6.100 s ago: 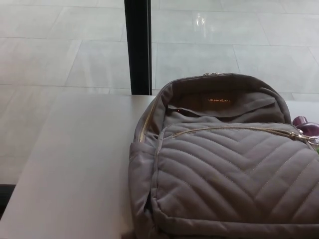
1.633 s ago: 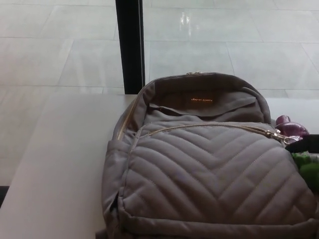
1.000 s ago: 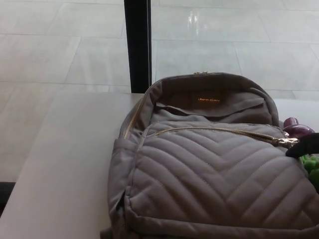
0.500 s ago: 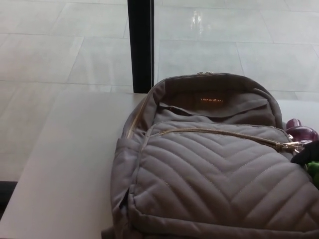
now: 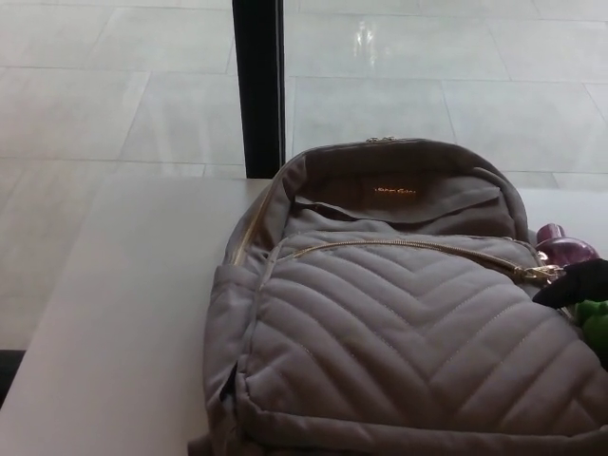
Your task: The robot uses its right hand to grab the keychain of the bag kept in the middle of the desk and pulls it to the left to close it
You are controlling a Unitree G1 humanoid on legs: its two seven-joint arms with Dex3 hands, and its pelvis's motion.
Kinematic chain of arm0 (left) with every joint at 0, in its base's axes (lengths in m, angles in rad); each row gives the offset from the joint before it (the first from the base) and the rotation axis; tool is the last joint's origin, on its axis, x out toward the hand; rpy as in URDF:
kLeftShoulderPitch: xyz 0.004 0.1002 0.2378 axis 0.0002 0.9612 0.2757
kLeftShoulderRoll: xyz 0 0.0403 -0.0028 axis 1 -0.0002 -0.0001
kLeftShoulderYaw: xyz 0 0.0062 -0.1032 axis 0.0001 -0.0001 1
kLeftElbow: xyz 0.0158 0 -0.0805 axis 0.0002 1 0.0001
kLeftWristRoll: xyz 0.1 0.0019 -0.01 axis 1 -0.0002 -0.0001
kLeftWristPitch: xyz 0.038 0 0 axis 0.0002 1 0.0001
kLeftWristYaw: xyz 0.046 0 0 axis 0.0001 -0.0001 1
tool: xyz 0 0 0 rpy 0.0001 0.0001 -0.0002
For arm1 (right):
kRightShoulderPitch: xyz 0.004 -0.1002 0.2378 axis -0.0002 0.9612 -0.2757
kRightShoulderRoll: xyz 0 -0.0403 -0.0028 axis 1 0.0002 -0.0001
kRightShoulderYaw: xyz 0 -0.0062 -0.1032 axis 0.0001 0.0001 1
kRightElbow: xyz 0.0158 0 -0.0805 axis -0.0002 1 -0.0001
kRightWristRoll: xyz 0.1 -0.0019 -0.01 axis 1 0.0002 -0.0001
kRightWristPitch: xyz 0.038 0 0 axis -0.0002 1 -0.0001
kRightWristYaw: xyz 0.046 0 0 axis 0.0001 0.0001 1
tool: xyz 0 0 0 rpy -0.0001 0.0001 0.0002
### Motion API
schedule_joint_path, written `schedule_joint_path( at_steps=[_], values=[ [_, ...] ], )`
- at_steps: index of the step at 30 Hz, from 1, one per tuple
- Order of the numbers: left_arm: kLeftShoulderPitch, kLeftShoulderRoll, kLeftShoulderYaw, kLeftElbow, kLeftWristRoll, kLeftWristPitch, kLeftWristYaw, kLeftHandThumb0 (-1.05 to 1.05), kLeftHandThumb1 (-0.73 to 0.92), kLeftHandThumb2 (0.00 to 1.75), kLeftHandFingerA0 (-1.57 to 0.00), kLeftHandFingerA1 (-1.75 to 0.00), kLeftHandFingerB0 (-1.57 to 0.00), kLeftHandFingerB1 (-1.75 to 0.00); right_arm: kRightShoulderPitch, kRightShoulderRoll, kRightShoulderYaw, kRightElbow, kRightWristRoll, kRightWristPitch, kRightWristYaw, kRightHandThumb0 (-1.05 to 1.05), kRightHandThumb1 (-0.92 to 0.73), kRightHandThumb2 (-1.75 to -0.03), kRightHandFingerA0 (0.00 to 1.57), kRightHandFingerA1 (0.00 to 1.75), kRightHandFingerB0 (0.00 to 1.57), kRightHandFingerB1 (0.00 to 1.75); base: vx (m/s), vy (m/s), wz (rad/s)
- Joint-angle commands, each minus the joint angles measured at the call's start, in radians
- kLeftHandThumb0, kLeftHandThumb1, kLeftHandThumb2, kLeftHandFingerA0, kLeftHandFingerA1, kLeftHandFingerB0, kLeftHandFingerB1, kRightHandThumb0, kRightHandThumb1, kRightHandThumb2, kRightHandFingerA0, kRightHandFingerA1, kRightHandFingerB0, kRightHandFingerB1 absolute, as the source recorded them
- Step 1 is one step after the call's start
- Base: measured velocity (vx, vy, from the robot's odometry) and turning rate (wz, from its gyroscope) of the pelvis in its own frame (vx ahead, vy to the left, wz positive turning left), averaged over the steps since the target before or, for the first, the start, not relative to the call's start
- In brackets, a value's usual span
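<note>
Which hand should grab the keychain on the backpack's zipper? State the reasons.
Right. The right hand sits beside the gold zipper pull and purple keychain at the backpack's right end. The left hand is not in view.

One bag (image 5: 399, 351) there was, on one desk (image 5: 123, 323). Two gold zips showed on it: a front zip (image 5: 399, 244) and a side zip (image 5: 245, 233). One purple keychain (image 5: 565, 249), one green thing (image 5: 597, 318), one right hand (image 5: 578, 283) at the edge. One dark post (image 5: 257, 85) stood behind.
</note>
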Motion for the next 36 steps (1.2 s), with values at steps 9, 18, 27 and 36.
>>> schedule_joint_path(
  at_steps=[9,18,27,36],
  values=[
    [0.024,-0.012,0.010,0.020,-0.013,-0.064,0.010,-0.49,0.86,0.66,-0.62,-0.60,-0.60,-0.52,0.160,0.247,-0.218,0.154,-0.060,-0.342,-0.639,-0.15,-0.69,-0.63,0.93,1.57,0.59,0.52,0.00,0.000,0.00],
    [0.030,-0.015,0.002,0.003,-0.007,-0.059,0.015,-0.48,0.88,0.66,-0.63,-0.59,-0.62,-0.52,0.207,0.265,-0.269,0.216,-0.002,-0.381,-0.616,-0.07,-0.64,-0.96,0.87,1.61,0.88,1.05,0.00,0.000,0.00],
    [0.028,-0.017,0.017,0.027,-0.021,-0.060,0.004,-0.47,0.86,0.65,-0.66,-0.61,-0.64,-0.53,0.177,0.325,-0.348,0.348,0.128,-0.489,-0.583,-0.14,-0.47,-1.19,0.95,1.50,0.90,1.20,0.00,0.000,0.00],
    [0.037,-0.012,0.017,0.016,-0.016,-0.068,-0.006,-0.46,0.86,0.65,-0.63,-0.62,-0.60,-0.54,0.118,0.348,-0.429,0.400,0.205,-0.471,-0.549,-0.19,-0.50,-1.09,0.98,1.50,0.92,1.22,0.00,0.000,0.00]
  ],
)
